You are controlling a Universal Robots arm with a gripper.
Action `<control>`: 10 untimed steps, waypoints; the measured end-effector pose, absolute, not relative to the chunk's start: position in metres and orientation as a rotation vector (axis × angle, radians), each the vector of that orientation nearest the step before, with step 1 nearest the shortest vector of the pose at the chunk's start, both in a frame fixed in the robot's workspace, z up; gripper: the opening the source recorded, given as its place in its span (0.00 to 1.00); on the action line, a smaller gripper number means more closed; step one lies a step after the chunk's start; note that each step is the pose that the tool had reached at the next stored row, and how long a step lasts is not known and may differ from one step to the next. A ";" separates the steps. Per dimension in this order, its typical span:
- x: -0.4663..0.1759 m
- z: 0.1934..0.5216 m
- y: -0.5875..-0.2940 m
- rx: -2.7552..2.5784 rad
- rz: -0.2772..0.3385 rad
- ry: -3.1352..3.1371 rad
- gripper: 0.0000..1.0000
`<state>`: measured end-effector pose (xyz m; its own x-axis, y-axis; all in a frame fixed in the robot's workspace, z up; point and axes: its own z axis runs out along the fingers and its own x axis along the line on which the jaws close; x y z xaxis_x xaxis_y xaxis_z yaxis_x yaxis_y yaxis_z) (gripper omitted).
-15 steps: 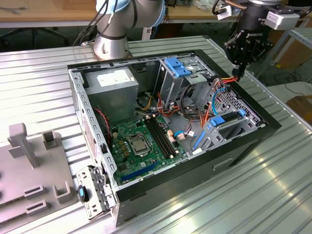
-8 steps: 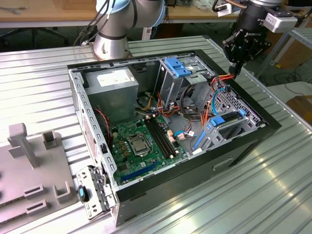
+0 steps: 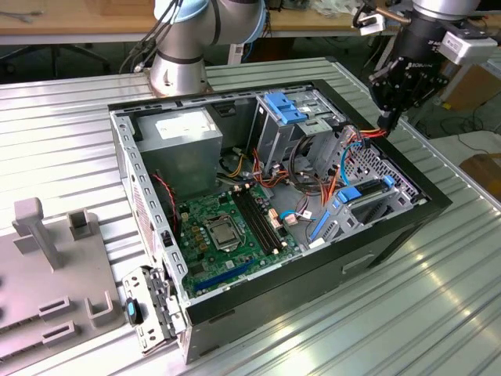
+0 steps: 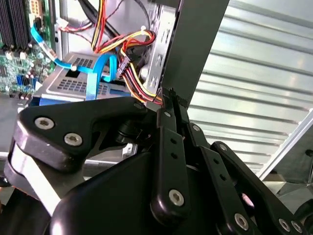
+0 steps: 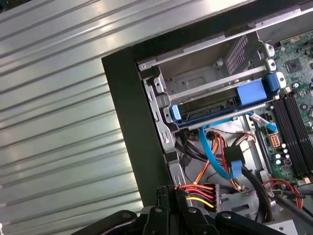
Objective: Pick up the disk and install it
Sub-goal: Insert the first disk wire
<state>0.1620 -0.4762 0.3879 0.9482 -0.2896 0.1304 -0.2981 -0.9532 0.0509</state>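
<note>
The gripper hangs over an edge of the open computer case. Its fingers are pressed together on a bunch of red, orange and yellow wires. There may be a small plug at the end, but that is hard to see. The disk sits close by, just past those wires. It lies in a metal slot inside the case, with its blue bracket on it.
</note>
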 end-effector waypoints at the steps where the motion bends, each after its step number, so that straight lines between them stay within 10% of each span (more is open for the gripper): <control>1: 0.162 0.388 -0.482 3.031 0.187 -0.458 0.17; 10: 0.162 0.388 -0.499 3.012 0.183 -0.552 0.17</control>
